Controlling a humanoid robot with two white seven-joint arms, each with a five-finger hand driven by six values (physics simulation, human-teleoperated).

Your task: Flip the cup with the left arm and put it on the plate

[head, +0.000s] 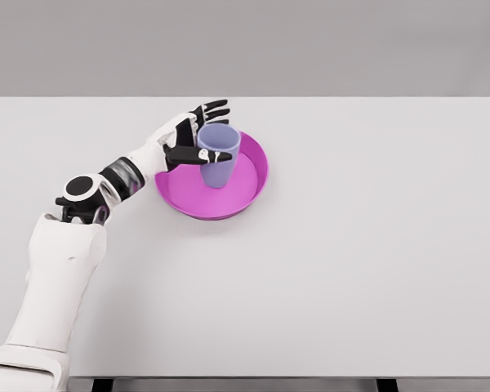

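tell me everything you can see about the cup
The cup is a plain lavender-blue tumbler with no handle, matte like plastic, tapering toward its base. It stands upright, mouth up, on the magenta plate, near the plate's middle. The left hand is at its left side, thumb across its front and fingers behind the rim.

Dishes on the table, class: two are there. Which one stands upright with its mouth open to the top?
The lavender cup. It stands upright inside the magenta plate, mouth up, with the left hand around its rim. The plate is flat, wide and shallow, lying on the table.
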